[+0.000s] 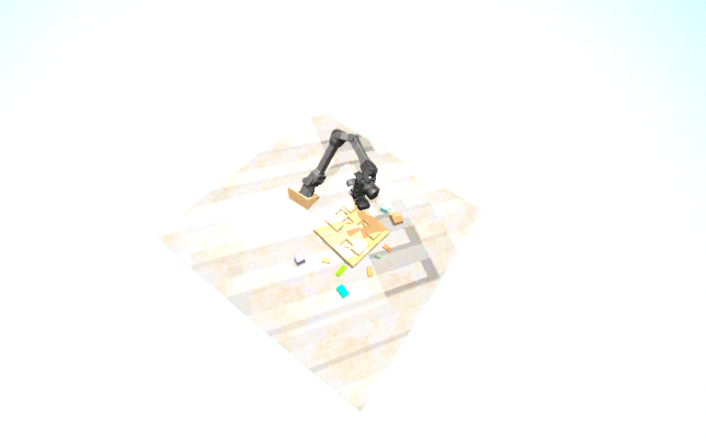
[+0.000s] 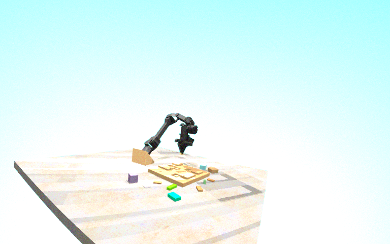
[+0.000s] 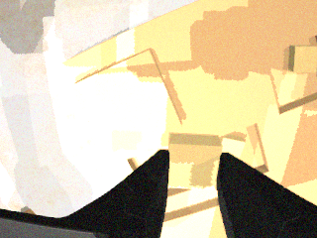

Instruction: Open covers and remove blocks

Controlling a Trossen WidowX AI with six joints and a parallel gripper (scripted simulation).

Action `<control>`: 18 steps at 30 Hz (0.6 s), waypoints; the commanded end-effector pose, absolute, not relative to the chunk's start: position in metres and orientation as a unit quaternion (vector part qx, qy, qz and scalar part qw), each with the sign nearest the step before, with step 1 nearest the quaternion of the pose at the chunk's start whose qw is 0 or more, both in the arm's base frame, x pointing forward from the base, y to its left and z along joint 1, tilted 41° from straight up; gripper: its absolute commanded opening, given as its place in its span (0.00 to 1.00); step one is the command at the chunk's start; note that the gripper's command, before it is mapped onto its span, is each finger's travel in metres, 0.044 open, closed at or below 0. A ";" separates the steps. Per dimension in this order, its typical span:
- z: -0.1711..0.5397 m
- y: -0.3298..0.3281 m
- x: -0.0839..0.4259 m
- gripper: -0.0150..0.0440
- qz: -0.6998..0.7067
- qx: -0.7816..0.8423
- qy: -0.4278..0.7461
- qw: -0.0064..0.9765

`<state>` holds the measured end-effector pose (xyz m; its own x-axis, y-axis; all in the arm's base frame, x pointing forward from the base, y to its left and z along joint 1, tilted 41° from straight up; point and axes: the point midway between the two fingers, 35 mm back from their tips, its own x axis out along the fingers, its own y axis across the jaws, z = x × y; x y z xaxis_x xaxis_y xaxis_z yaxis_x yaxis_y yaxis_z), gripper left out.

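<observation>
My gripper [image 2: 181, 153] [image 3: 193, 161] is shut on a pale wooden block [image 3: 194, 149], held above the puzzle board [image 1: 324, 233] [image 2: 164, 177] [image 3: 220, 101]. The board is tan, with raised covers and frames; a light cover [image 1: 359, 245] [image 2: 187, 175] lies near its front corner. Which covers stand open is too small and washed out to tell. Small tan blocks lie on the table clear of the board: one [image 1: 324, 260] [image 2: 157, 182] front left, one [image 1: 370, 271] [image 2: 199, 188] in front, and one [image 1: 387, 248] [image 2: 210, 180] on the right.
Around the board lie a purple cube [image 1: 299, 259] [image 2: 132, 178], a lime bar [image 1: 340, 270] [image 2: 171, 186], a cyan block [image 1: 342, 290] [image 2: 174, 196], a small green piece [image 1: 378, 255] [image 2: 204, 181], a pale blue block [image 1: 384, 209] [image 2: 202, 166] and a brown block [image 1: 396, 218] [image 2: 213, 170].
</observation>
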<state>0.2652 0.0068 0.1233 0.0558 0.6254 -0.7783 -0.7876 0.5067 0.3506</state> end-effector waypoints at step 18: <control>0.171 0.060 0.297 0.39 0.492 -0.081 0.476 0.725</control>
<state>0.2930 0.0500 0.1622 0.0626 0.6299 -0.7742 -0.7897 0.5056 0.3475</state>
